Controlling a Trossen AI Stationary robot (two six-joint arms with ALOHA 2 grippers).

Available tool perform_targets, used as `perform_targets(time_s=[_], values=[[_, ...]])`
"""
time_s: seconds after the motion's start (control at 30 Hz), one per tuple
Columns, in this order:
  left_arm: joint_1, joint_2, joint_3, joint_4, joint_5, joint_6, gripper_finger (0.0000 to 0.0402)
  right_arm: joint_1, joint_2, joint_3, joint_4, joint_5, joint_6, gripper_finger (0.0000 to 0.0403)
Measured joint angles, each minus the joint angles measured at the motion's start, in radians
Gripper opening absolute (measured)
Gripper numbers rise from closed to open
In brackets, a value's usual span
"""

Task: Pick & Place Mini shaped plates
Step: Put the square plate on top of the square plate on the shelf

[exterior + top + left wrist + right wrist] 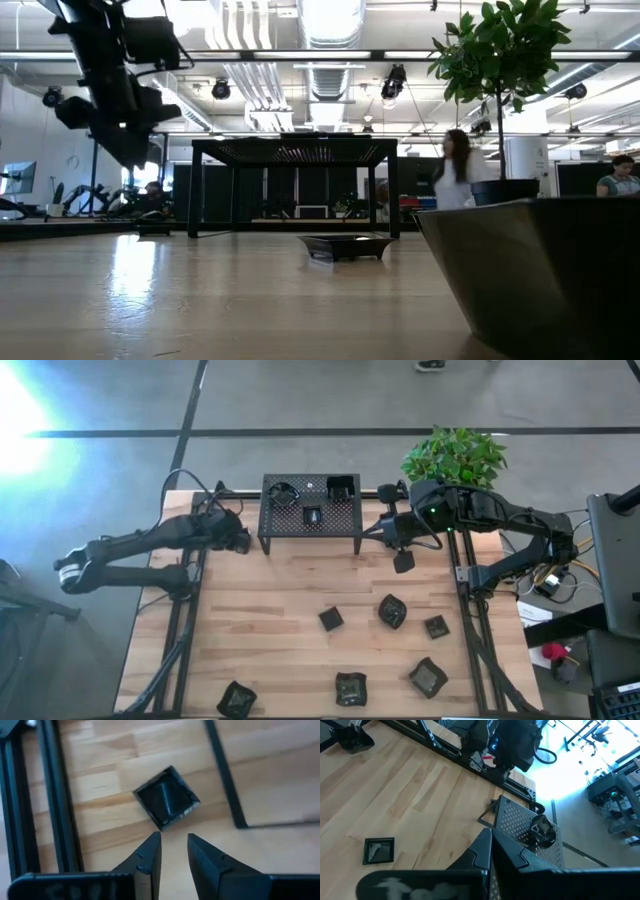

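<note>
Mini shaped plates: six lie loose on the near half of the desk [280,605], among them a square one [331,619] near the middle and a rounded one [392,611] just right of it; one [237,700] at the near edge is cut off by the frame. Three more dark dishes sit on the black perforated rack [311,512] at the far edge, their shapes hard to make out from above. The left gripper [174,851], at the far left corner beside the rack, points down with its fingers [150,857] narrowly parted and empty, above a small square plate [167,797] lying on the wood. The right gripper [491,851], stretched toward the rack's right end beneath the potted plant [455,456], has its fingers pressed together, holding nothing. In the low view, a large dark blurred shape [540,270] blocks the right foreground.
</note>
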Motion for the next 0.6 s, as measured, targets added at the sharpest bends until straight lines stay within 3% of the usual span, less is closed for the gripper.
perform_targets(time_s=[0.6], values=[[0.138, 0.157, -0.011, 0.075, -0.046, -0.192, 0.0087, 0.000, 0.000, 0.000, -0.004, 0.000, -0.016, 0.0008]])
